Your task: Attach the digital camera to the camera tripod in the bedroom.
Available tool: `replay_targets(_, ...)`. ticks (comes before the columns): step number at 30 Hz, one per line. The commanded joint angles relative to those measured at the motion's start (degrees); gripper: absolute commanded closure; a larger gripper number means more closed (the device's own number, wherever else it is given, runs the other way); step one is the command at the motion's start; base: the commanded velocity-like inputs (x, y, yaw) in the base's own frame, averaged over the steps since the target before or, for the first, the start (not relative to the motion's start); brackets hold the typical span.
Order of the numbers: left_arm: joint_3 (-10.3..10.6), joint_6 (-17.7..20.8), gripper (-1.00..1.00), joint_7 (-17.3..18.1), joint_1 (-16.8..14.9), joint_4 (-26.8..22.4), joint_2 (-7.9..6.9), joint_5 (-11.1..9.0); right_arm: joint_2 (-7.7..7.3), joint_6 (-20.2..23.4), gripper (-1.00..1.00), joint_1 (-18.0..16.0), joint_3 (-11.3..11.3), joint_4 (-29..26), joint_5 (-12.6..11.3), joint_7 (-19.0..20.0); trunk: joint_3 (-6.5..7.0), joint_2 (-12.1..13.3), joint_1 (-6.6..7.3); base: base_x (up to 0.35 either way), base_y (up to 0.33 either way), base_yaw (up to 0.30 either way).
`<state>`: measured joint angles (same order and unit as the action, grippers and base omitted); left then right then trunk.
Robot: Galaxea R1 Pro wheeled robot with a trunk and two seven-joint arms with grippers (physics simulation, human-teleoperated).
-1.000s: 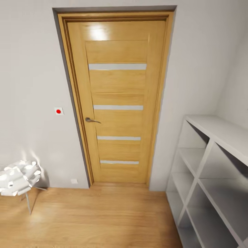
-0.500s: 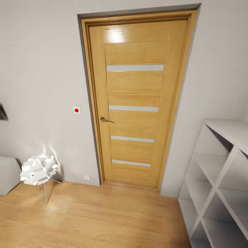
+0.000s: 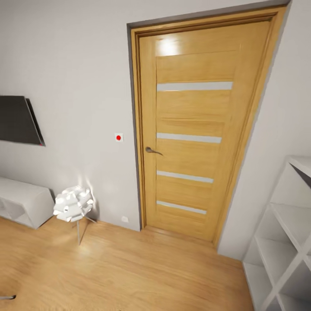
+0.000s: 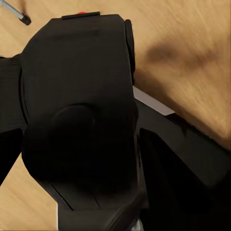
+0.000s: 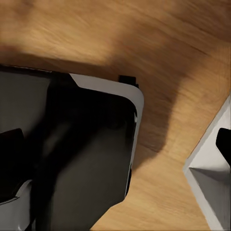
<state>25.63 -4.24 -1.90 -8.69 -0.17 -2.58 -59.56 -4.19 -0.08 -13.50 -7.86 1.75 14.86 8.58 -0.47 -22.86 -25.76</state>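
Observation:
In the left wrist view the digital camera [image 4: 79, 72], a black boxy body with a red button at one edge, sits between the dark fingers of my left gripper [image 4: 82, 130], which is shut on it. A silver leg end with a black foot of the camera tripod [image 4: 19, 15] shows past the camera on the wood floor, and a small dark foot [image 3: 6, 297] lies at the head view's lower left edge. My right gripper [image 5: 115, 144] hangs over the robot's own dark body, its fingers [image 5: 224, 140] wide apart and holding nothing.
A closed wooden door [image 3: 194, 138] faces me. A black wall TV [image 3: 17, 120] hangs at the left above a low white cabinet [image 3: 21, 201]. A white floor lamp [image 3: 72, 203] stands beside the door. White cube shelves [image 3: 280, 242] stand at the right.
The head view has swung to the left: the door and shelves slid right in the picture, and the TV and low cabinet came into view.

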Motion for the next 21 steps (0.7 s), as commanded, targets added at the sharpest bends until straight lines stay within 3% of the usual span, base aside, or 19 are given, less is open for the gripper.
replay_targets(1, 0.5, -0.1, 1.0, -0.1, 0.0, 0.0, 0.01, -0.3, -0.03, 0.0, -1.0, 0.0, -0.5, 0.1, 1.0, 0.1, -0.02, -0.1, -0.02, 0.0, 0.0, 0.3)
replay_targets(21, 0.5, -0.2, 1.0, 0.1, 0.0, 0.0, 0.08, -0.4, -0.03, 0.0, -1.0, -0.1, -0.5, 0.1, 1.8, 0.1, 0.52, -0.1, -0.02, 0.0, 0.0, 0.3)
